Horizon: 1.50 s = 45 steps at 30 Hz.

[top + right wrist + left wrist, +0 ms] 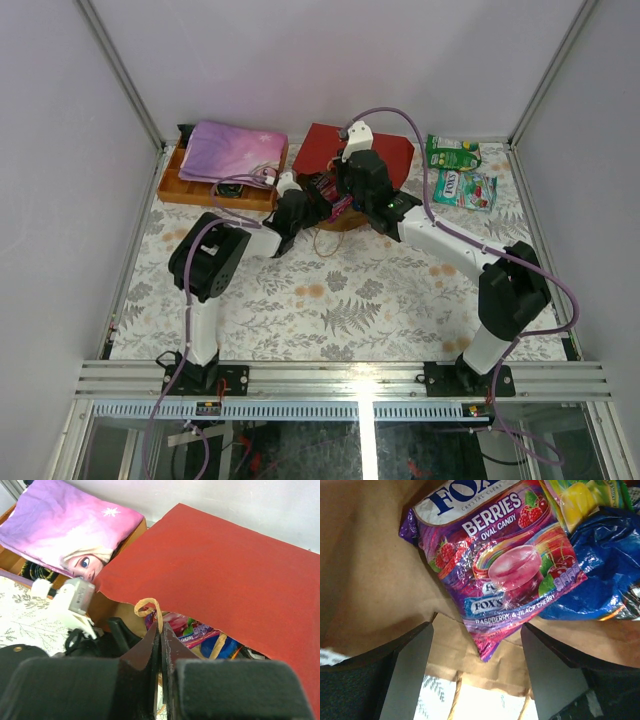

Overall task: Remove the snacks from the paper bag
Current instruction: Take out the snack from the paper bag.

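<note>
The red paper bag (385, 150) lies on its side at the back of the table, mouth toward me. My right gripper (161, 630) is shut on the bag's tan cord handle (149, 606) and holds the red upper side (225, 575) up; in the top view the gripper (343, 203) is at the mouth. My left gripper (476, 675) is open, its fingers (410, 670) inside the mouth on the brown lining (370, 580). Just ahead of it lie a purple Fox's Berries packet (500, 565), a blue packet (605, 575) and a yellow-green packet (585, 495). Two green packets (452, 152) (466, 188) lie on the table to the right.
An orange wooden tray (185, 188) with a pink-purple folded cloth (232, 150) stands left of the bag, close to my left arm. The cloth also shows in the right wrist view (70, 535). Grey walls enclose the floral tabletop (340, 290).
</note>
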{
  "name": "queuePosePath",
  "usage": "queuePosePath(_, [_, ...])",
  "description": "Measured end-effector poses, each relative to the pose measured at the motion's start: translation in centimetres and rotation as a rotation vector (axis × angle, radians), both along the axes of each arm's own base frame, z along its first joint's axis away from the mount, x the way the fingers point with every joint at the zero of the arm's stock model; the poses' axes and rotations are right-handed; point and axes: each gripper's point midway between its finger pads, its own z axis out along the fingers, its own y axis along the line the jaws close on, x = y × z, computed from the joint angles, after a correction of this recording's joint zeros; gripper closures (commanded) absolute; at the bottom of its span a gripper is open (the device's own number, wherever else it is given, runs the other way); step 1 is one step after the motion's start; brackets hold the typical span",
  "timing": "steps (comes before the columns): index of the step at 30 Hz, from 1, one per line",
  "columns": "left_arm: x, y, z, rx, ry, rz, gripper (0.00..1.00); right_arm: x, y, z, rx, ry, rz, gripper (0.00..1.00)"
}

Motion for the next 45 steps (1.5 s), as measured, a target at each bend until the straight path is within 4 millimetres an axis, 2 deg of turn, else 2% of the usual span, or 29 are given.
queuePosePath(5, [1.7,-0.4,-1.2,-0.008,0.016,0.004,0.38,0.1,0.1,0.2,0.022,-0.002,-0.004,1.0])
queuePosePath(9, [3.6,-0.9,-1.0,-0.028,0.02,0.009,0.45,0.2,0.2,-0.2,0.019,0.008,-0.006,1.0])
queuePosePath(11, [3.9,-0.9,-1.1,-0.036,0.027,0.013,0.5,0.2,0.3,-0.5,0.01,0.019,-0.006,1.0])
queuePosePath(13, [3.9,-0.9,-1.2,-0.05,0.042,0.013,0.61,0.4,0.4,-0.3,0.003,0.028,-0.006,1.0])
queuePosePath(18, [3.7,-1.0,-1.0,-0.088,0.063,0.019,0.98,0.4,0.7,1.3,0.047,0.041,-0.016,1.0])
queuePosePath(20, [3.5,-1.0,-1.0,-0.105,0.059,0.024,1.0,-0.3,0.5,0.8,0.076,0.048,-0.013,1.0])
queuePosePath(25, [1.9,-0.4,-0.8,-0.12,0.053,0.02,1.0,-2.8,-0.9,-2.6,0.082,0.116,-0.005,1.0])
queuePosePath(29, [0.6,-0.5,1.6,-0.125,0.027,0.003,1.0,-3.1,-0.8,-2.4,0.088,0.115,0.007,1.0])
queuePosePath(32, [-1.6,-0.9,4.2,-0.144,-0.006,-0.026,1.0,-3.6,-1.3,-0.8,0.107,0.088,0.008,1.0])
queuePosePath(38, [-8.5,-1.4,8.8,-0.176,-0.052,-0.106,1.0,-5.2,-2.8,2.1,0.149,0.035,0.005,1.0])
queuePosePath(42, [-13.8,-1.5,11.7,-0.183,-0.081,-0.165,1.0,-5.2,-2.9,2.1,0.149,0.033,0.003,1.0])
queuePosePath(45, [-17.8,-0.3,14.1,-0.191,-0.109,-0.186,1.0,-5.2,-2.9,2.1,0.149,0.033,0.003,1.0])
